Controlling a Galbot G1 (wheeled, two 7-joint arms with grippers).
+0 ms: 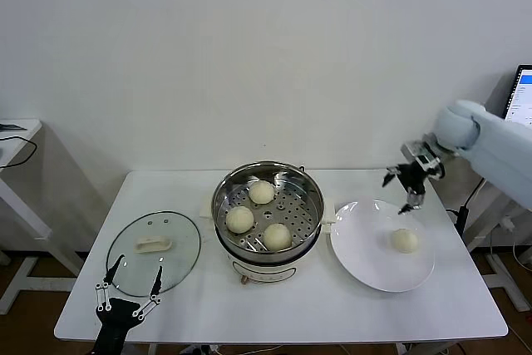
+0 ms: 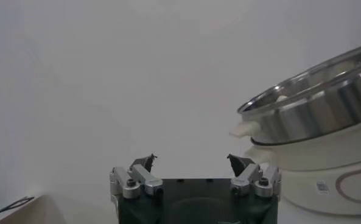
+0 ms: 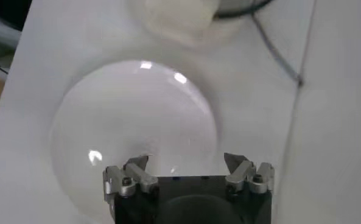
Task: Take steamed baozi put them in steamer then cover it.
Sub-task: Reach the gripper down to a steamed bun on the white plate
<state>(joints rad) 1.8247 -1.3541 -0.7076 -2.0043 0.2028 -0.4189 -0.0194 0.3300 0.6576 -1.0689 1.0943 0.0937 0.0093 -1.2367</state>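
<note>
The steamer stands at the table's middle with three baozi on its perforated tray: one at the back, one on the left, one at the front. A fourth baozi lies on the white plate to the right. The glass cover lies flat to the steamer's left, handle up. My right gripper is open and empty above the plate's far edge; it shows over the plate in the right wrist view. My left gripper is open by the cover's near edge.
The white table has a wall behind it. A monitor stands at the far right, a side table at the far left. In the left wrist view my open left gripper faces the wall, with the steamer off to the right.
</note>
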